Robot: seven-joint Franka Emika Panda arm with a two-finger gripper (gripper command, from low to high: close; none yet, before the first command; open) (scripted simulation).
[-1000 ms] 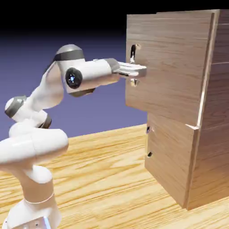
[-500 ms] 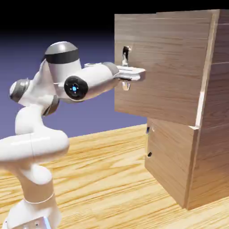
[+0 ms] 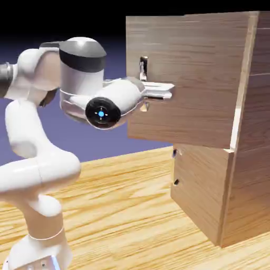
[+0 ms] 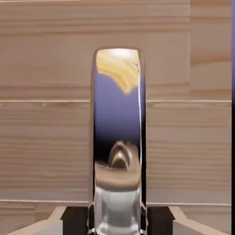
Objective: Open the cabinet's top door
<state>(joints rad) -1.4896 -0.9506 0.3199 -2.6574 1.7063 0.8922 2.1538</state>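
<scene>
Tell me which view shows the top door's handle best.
The hand view: the handle fills the middle as a shiny metal bar against the top door, running down between the gripper's fingertips. In the exterior view the handle is small, and the gripper hides part of it.

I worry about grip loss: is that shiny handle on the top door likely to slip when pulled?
Possibly. The handle mirrors the room, so it is probably smooth metal and slick. It looks like a stiff bar, unlikely to bend. The hand appears closed around it on the top door, which should resist sliding off.
</scene>
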